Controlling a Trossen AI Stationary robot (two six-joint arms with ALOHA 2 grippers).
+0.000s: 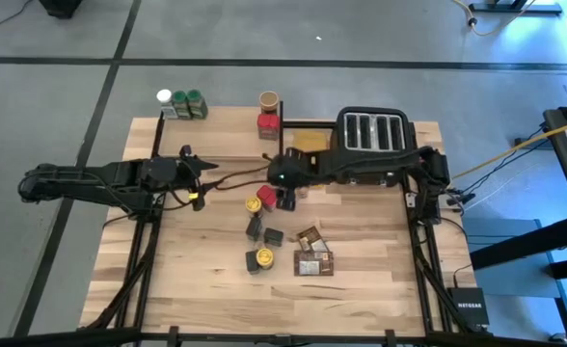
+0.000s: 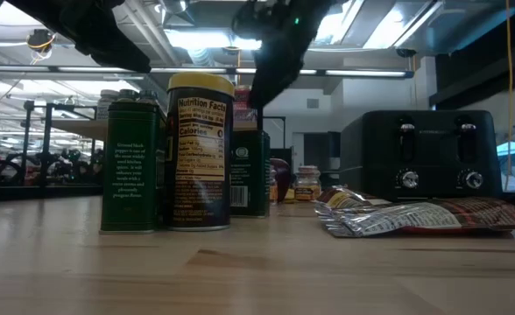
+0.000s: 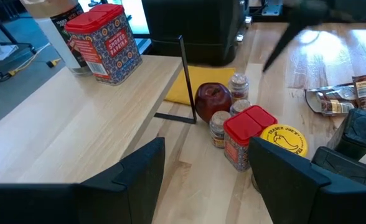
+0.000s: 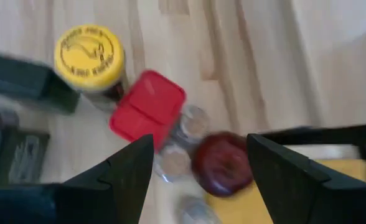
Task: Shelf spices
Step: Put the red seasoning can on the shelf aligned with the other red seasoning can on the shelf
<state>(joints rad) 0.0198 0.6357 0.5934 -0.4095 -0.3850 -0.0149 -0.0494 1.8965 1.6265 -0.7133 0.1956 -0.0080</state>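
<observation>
The right gripper (image 4: pixel 198 165) hangs with its fingers spread wide and empty, directly above the small cluster of spices beside the shelf's black leg. Just under it sit a red-lidded tin (image 4: pixel 147 110), a dark red round knob (image 4: pixel 221 163) and three small glass jars (image 4: pixel 192 121), with a yellow-lidded jar (image 4: pixel 88 51) next to the tin; the pose suggests it is lining up to pick one from above. The left gripper (image 3: pixel 205 168) also has its fingers wide and empty, pointed over the shelf (image 3: pixel 77 118) toward that same cluster, apparently waiting.

On the shelf I count one red tin (image 3: pixel 105 42) and one tall jar behind it; at the shelf's far end stand three more containers, one white-lidded (image 1: pixel 165 98) and two green-lidded (image 1: pixel 194 100), so some shelving looks done already. Away from the shelf, on the bare surface (image 1: pixel 197 270), lie a second yellow-lidded jar (image 1: pixel 263 257), two or three dark tins (image 1: pixel 273 235) and about three flat packets (image 1: pixel 312 262). A black toaster (image 1: pixel 374 135) stands beside the shelf, near a yellow board (image 1: pixel 310 141).
</observation>
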